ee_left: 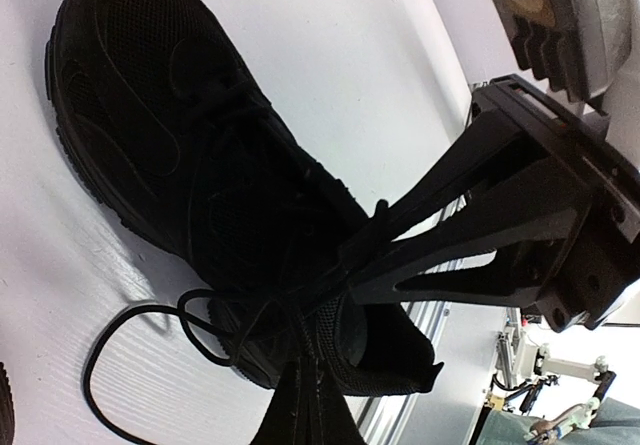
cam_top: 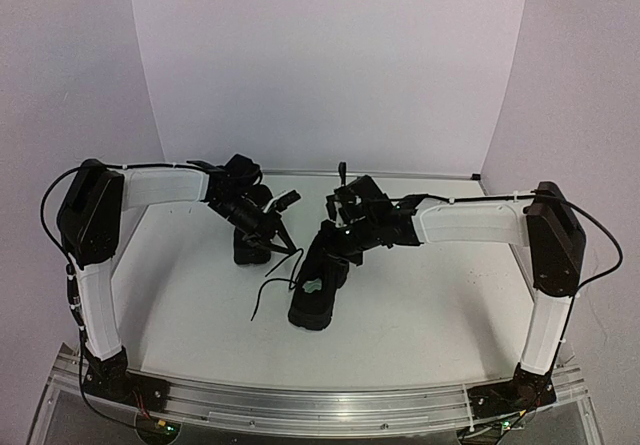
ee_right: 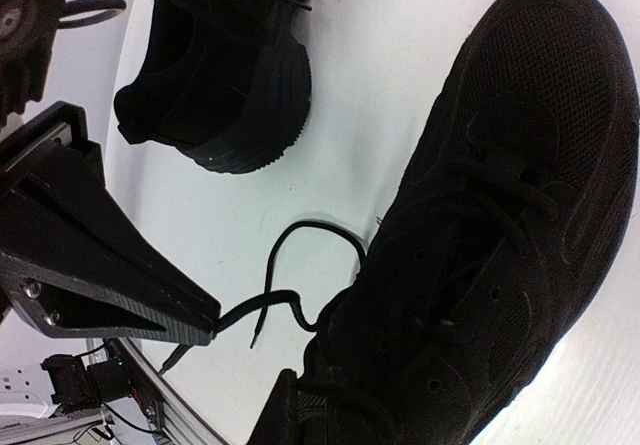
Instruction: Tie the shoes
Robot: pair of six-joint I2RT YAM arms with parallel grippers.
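Jaws of the left gripper (ee_left: 352,265) pinch a lace (ee_left: 150,310) (thin, black) beside the right shoe. Those of the right gripper (ee_right: 205,321) clamp the lace end (ee_right: 285,300) trailing from the right shoe (ee_right: 500,215); both shoes sit on the table (cam_top: 430,305).

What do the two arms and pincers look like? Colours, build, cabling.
The left arm and right arm have white link shells and boxy black joint housings. A black cable loops loose outside each elbow. The left pincer and right pincer are matte black with wedge-shaped fingers; the left's show truss cut-outs, the right's screw heads. No markings visible.
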